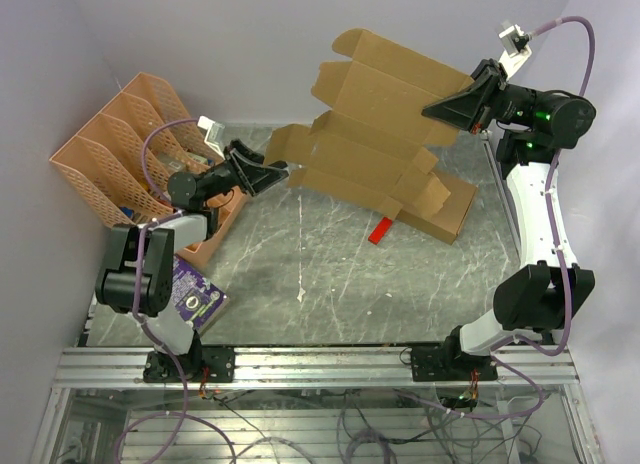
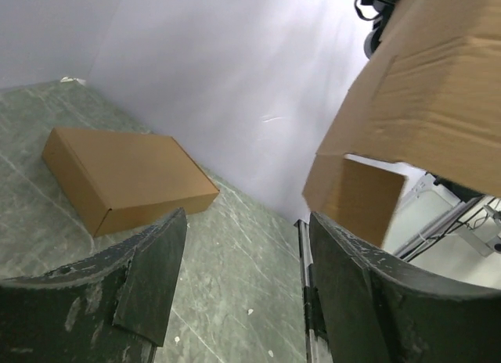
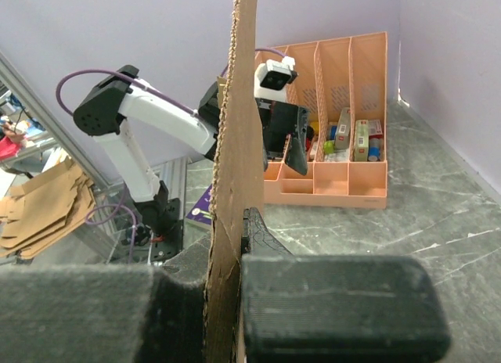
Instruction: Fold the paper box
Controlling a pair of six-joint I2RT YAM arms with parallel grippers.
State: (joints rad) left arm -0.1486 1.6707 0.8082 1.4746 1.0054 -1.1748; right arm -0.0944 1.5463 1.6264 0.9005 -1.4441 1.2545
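Brown cardboard hangs in the air: the paper box point(image 1: 380, 124), a flat, unfolded die-cut sheet, tilts up above the table point(image 1: 300, 274), its upper right edge pinched tight between the right gripper's point(image 1: 445, 108) pads. The left gripper point(image 1: 278, 171) stands with jaws spread wide at the sheet's low left flap, perhaps just brushing it; I can't quite tell. A closed brown box point(image 1: 445, 212) lies beneath, and a peach file organizer point(image 1: 120, 144) stands far left.

Top camera looks down; close wrist views apparently share the paper box point(image 2: 438, 81).
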